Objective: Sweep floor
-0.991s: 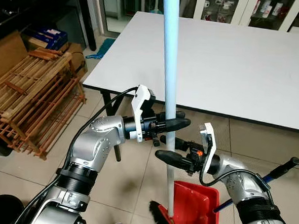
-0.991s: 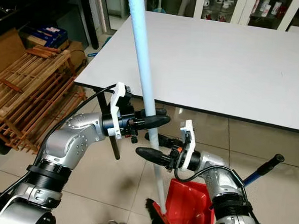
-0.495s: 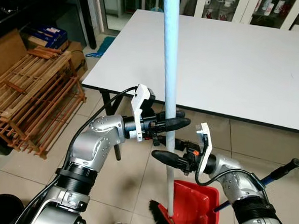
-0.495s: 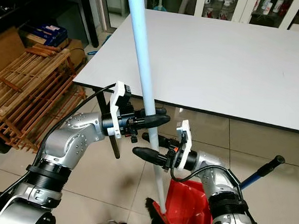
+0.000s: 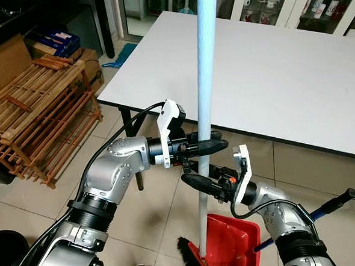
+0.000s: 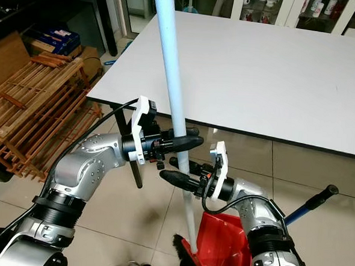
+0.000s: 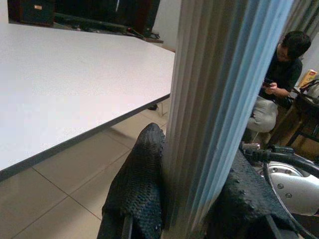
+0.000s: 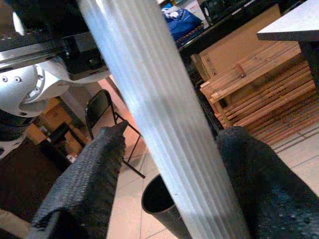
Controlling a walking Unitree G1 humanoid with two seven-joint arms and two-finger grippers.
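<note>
Fingers of the left gripper are clamped on the pale blue broom handle; the left wrist view shows both black pads pressed against its ribbed surface. Just below it, the right gripper has its fingers around the same handle, and in the right wrist view the pole sits between them with a gap on one side, so that grip is not yet closed.

The broom stands nearly upright on the tiled floor, in front of the near edge of the white table. Its dark bristles rest beside the open mouth of the red dustpan, whose blue-and-black handle slants away past the right arm.

As for progress, the sweeping looks barely begun. The robot is securing a two-handed hold, no gathered pile of dust is visible, and the dustpan appears bare. Strokes across the floor and collecting the dirt remain.

A wooden rack and a blue box sit near the table's left side. No readable writing or brand can be made out anywhere.
</note>
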